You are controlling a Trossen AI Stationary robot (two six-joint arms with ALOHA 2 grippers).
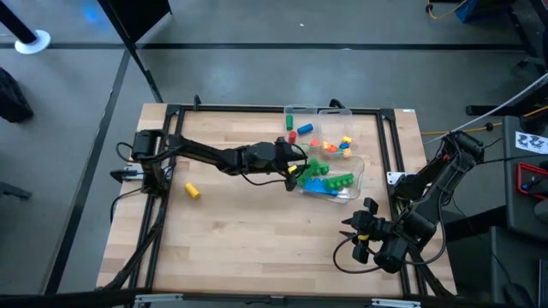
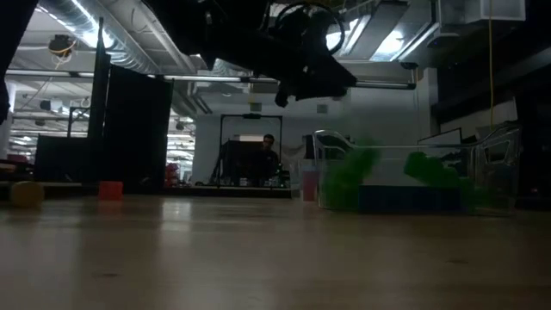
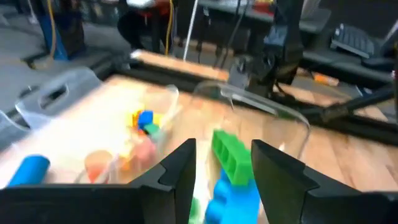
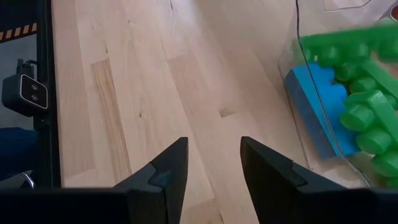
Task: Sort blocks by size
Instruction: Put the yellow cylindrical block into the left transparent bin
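Note:
A clear tray [image 1: 363, 168] at the table's middle right holds green bricks [image 1: 332, 176] and a blue brick [image 1: 318, 186]; small orange, yellow and red pieces [image 1: 330, 147] are in a separate clear bin behind it. My left gripper [image 1: 295, 164] hovers open above the tray's left side. In its wrist view [image 3: 224, 180] a green brick [image 3: 231, 154] and the blue brick [image 3: 235, 198] show below, between the fingers. The low view shows this gripper [image 2: 306, 65] well above the tray [image 2: 413, 176]. My right gripper [image 1: 355, 231] waits open and empty over bare table at the near right [image 4: 211, 168].
In the clear bin behind the tray lie a green block [image 1: 289, 120], a red block [image 1: 305, 129] and a blue cylinder [image 1: 292, 137]. A yellow cylinder [image 1: 193, 190] lies alone on the left half. A black frame [image 1: 257, 109] edges the tabletop.

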